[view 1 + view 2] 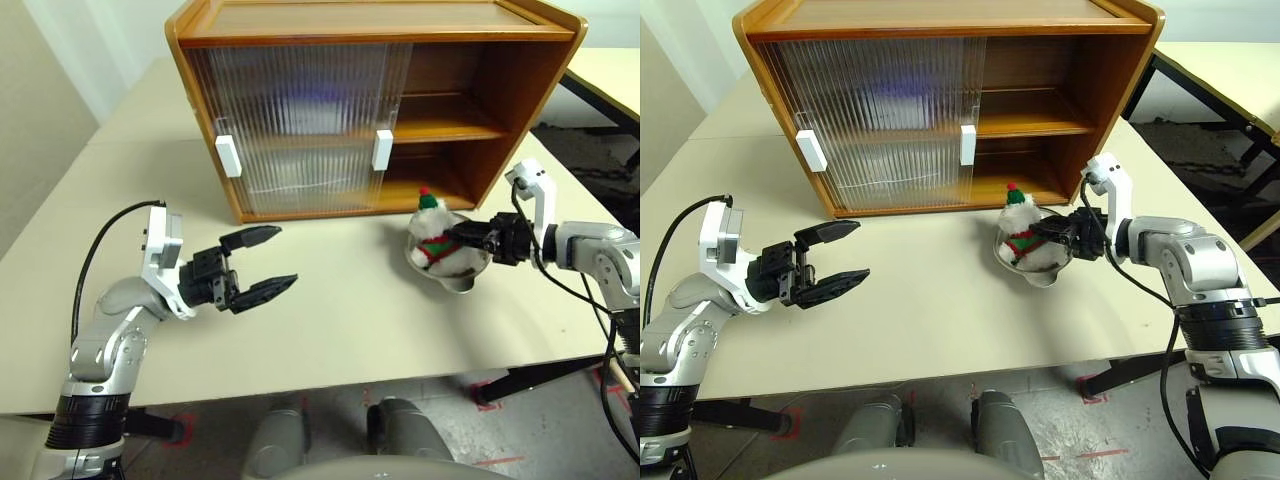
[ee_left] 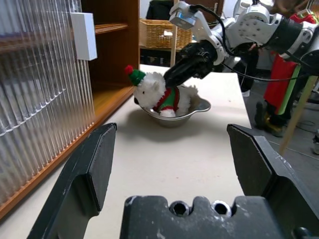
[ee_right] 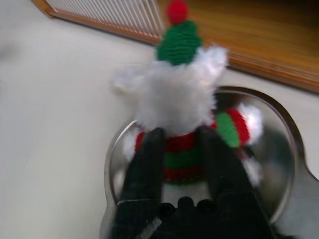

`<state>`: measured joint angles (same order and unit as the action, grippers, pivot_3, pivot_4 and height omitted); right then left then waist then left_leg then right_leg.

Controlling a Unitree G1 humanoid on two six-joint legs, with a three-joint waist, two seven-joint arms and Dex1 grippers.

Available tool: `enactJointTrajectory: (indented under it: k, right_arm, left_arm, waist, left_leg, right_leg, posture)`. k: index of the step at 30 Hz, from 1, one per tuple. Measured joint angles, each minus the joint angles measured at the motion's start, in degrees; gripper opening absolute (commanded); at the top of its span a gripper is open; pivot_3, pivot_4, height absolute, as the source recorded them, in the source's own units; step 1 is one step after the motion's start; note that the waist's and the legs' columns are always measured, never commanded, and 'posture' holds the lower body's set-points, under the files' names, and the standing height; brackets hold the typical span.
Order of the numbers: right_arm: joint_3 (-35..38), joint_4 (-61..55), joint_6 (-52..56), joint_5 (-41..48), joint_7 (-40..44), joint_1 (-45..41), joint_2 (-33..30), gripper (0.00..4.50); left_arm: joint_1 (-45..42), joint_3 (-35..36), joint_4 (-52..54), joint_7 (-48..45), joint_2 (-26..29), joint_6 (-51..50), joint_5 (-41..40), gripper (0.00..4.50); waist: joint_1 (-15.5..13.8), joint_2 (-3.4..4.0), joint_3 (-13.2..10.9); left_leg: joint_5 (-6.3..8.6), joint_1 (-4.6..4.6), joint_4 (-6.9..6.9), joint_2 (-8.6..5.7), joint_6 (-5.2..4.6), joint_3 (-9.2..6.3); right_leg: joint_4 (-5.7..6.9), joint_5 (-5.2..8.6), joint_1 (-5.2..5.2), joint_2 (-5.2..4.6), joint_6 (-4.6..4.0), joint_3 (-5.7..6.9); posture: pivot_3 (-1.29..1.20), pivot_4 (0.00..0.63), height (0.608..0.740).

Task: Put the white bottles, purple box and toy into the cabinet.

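The toy (image 1: 432, 235), a white plush bear with a red-and-green scarf and hat, sits in a shiny metal bowl (image 1: 462, 280) on the table, just in front of the cabinet's open right side. My right gripper (image 3: 180, 137) reaches in from the right and is shut on the toy's body at the scarf. Over the table's left part my left gripper (image 1: 285, 257) hangs open and empty, pointing toward the bowl. The wooden cabinet (image 1: 380, 20) has both ribbed doors slid to the left. The white bottles are out of view, and what is likely the purple box shows blurred through the ribbed doors.
Two white handles (image 1: 228, 155) mark the sliding doors. The cabinet's right half shows two bare shelves (image 1: 450, 130). Another table (image 1: 610, 70) stands at the far right. A wicker basket (image 2: 157, 32) sits in the background. The table's front edge (image 1: 300, 385) lies close below my arms.
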<state>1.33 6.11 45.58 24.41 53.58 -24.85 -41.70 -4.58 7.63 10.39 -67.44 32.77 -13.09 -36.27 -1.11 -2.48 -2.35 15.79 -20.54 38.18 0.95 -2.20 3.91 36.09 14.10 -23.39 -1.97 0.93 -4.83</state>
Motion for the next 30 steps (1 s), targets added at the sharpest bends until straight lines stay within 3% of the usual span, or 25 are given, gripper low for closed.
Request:
enactJointTrajectory:
  k: [2, 14, 23, 30]
  right_arm:
    - [0.0, 0.3, -0.2, 0.0, 0.6, 0.0, 0.0, 0.04]
    - [1.2, 1.0, 0.1, 1.0, 4.0, -1.1, -1.9, 0.04]
    - [10.0, -0.5, 7.2, 9.1, 4.2, -8.7, -4.7, 0.04]
    - [12.7, 2.0, 2.9, 9.5, -2.3, -16.3, 2.4, 0.04]
  left_arm:
    - [0.0, 0.0, 0.0, -0.2, 0.0, 0.1, 0.0, 4.5]
    - [-0.1, 0.2, -0.2, -0.4, -0.3, 0.8, 0.0, 4.5]
    - [-0.7, 0.3, -0.4, 0.3, -1.5, 1.1, -0.1, 4.5]
    - [-1.1, 0.9, -0.3, 3.9, -3.0, 0.6, -0.7, 4.5]
  waist:
    - [0.0, 0.0, 0.0]
    - [0.0, 0.0, 0.0]
    - [-0.1, 0.03, 0.0]
    - [0.1, 0.03, 0.0]
  left_leg:
    - [0.0, 0.0, 0.0, 0.0, 0.0, 0.0]
    - [0.0, -0.01, 0.0, 0.0, 0.0, 0.0]
    - [0.0, 0.0, 0.0, 0.02, 0.0, -0.01]
    - [0.0, -0.02, 0.02, 0.0, -0.01, 0.02]
  right_leg:
    - [0.0, 0.0, 0.0, 0.01, 0.0, 0.0]
    - [-0.01, -0.01, 0.0, 0.0, 0.01, 0.0]
    - [-0.02, -0.02, 0.0, 0.01, 0.02, 0.01]
    - [-0.02, -0.13, 0.0, 0.0, -0.05, -0.02]
  posture:
    - [0.15, 0.0, 0.74]
    - [0.14, 0.0, 0.74]
    - [0.13, 0.0, 0.74]
    - [0.14, 0.0, 0.74]
